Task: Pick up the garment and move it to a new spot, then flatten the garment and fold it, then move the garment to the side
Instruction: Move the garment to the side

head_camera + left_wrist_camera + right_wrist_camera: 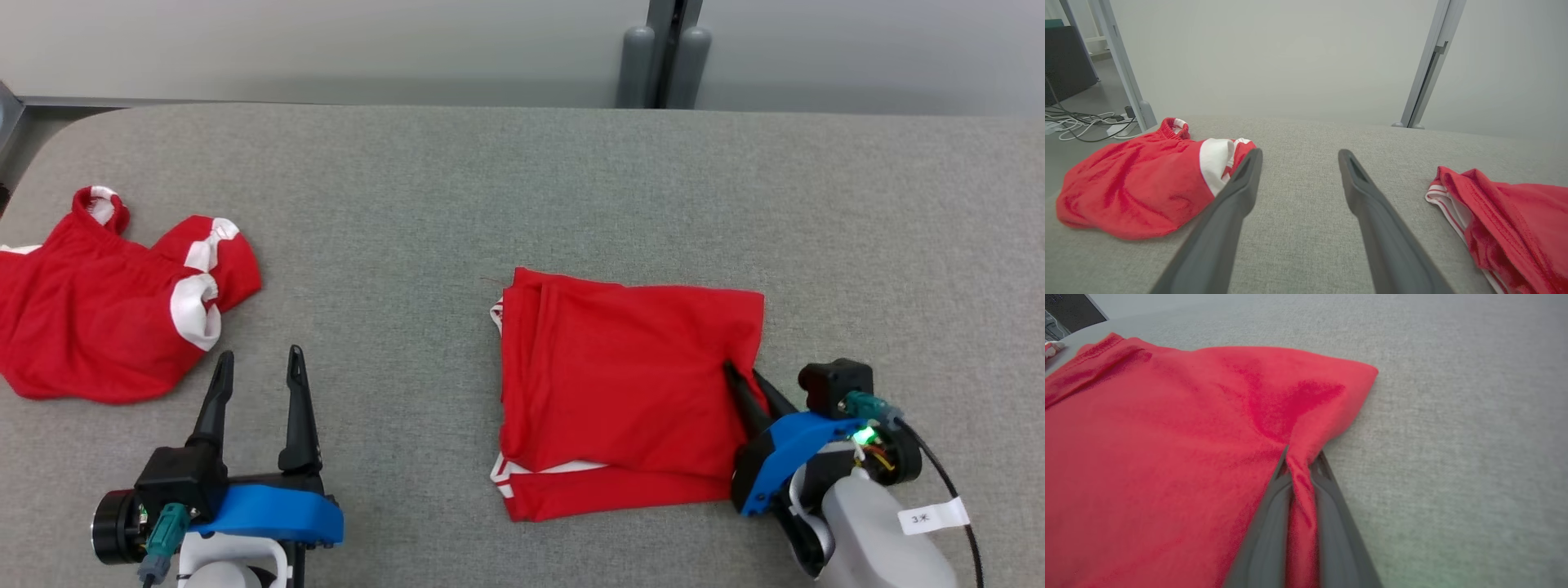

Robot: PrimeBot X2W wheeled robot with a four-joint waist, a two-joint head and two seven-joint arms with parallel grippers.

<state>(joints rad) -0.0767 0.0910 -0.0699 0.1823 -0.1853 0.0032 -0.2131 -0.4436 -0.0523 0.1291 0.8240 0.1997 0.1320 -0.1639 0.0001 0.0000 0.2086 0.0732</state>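
From the head view I count two red garments with white trim on the grey worktop [522,188]. The folded garment [620,384] lies flat as a rough square, a little right of the middle and nearer the near edge. The crumpled garment [98,327] sits in a heap at the left edge. My left tool [260,355] rests by the near edge, just beside the heap without touching it, and its two fingers are spread wide on nothing. My right tool [739,371] reaches in at the folded garment's right edge, its fingers drawn narrow with red cloth between them. A green light [859,437] glows on that wrist. One white tag [932,517] hangs on the cable there. I read a "3" on it, followed by a mark I cannot make out.

From the left wrist, my left tool [1300,157] stands wide open over bare worktop [1306,228]. The crumpled garment [1135,183] is beside one finger, and the folded garment [1506,220] lies well apart on the other side. Cables [1081,122] lie on the floor beyond the worktop's edge.

From the right wrist, my right tool [1302,455] pinches a ridge of the folded garment [1167,437] near its corner. The cloth puckers up between the two fingers, with bare worktop [1453,437] alongside.
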